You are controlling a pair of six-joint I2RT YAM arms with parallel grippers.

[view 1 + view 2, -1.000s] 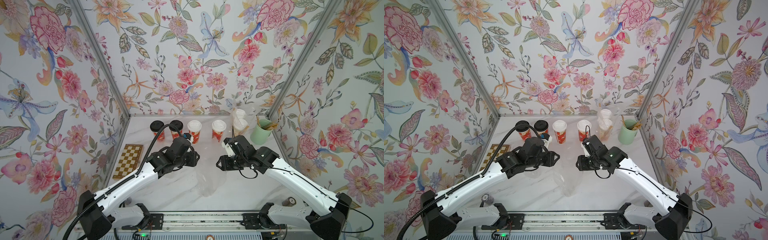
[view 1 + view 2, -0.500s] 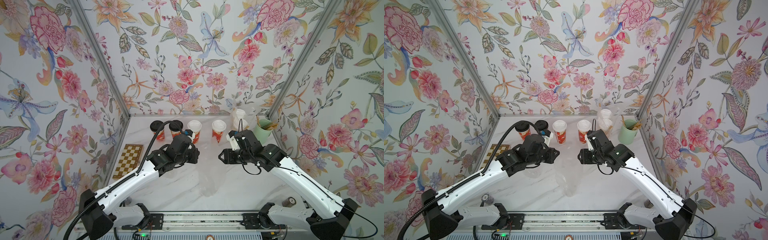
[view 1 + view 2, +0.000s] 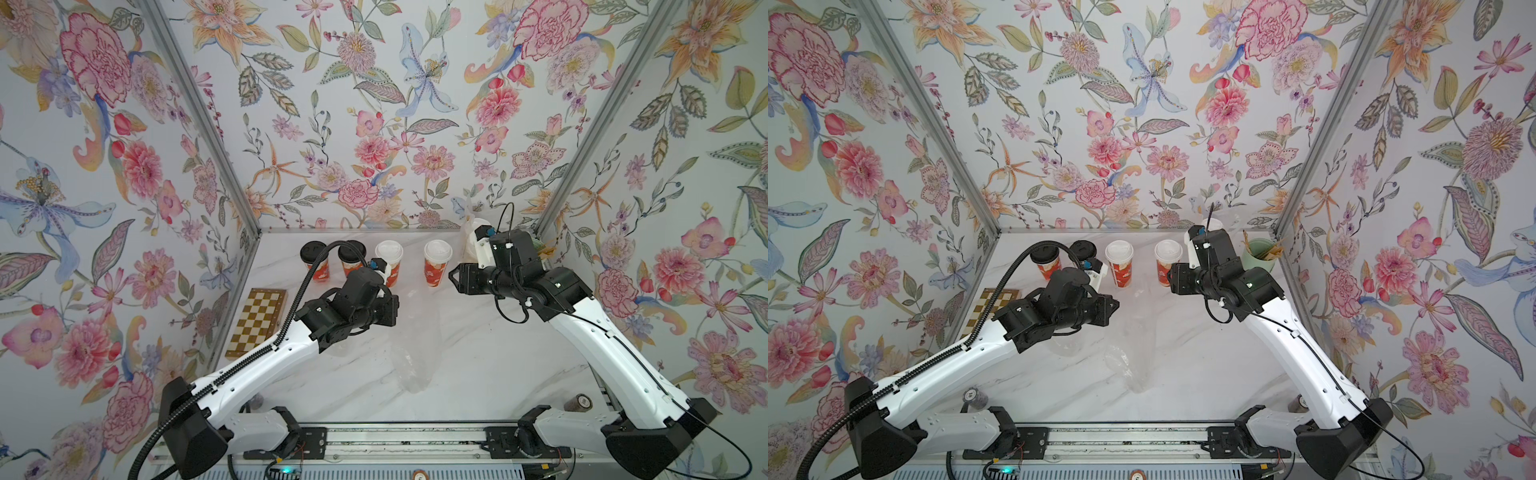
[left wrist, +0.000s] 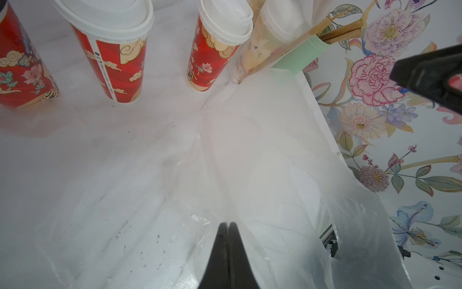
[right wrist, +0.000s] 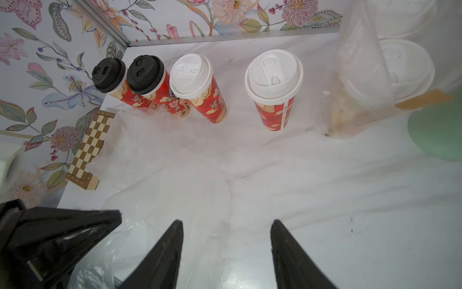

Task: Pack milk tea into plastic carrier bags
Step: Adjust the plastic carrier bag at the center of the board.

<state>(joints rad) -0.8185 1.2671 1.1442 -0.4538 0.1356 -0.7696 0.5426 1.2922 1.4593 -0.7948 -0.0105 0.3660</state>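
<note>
**Film pinched in left gripper, right gripper spread**

Thin, crinkly transparent plastic carrier bag point(image 3: 415, 357) lies slack on the white marble-pattern table point(image 3: 490, 374). It stretches from between the two grippers back toward the arm bases.

Left gripper point(image 4: 228, 224): fingers pressed flat together, the bag's film caught at their tips. In the left wrist view the film billows away from the tips.

Right gripper point(image 5: 226, 225): fingers point(image 5: 172, 245) spread apart, nothing between them. It hangs over the bag's film; whether it touches cannot be told. The two grippers face each other, well apart.

Beyond both grippers, along the back wall, four tall tapered red-printed paper cups stand upright in a row:
- End black-lidded cup point(image 5: 108, 75) is farthest from the right gripper.
- Second black-lidded cup point(image 5: 146, 75) stands just beside it.
- First white-lidded cup point(image 5: 191, 76) comes next in line.
- Second white-lidded cup point(image 5: 273, 77) stands apart from those three, straight ahead of the right gripper's fingertips.

On the right gripper's outer side, the bagged white-lidded cups point(image 5: 400, 67) stand as a pair inside a second transparent bag point(image 5: 355, 62). The mint-green cup of brown sticks point(image 3: 1258, 259) is just beside that bag.

A wooden checkered board point(image 3: 259, 320) lies flat on the left gripper's outer side, near the side wall.
</note>
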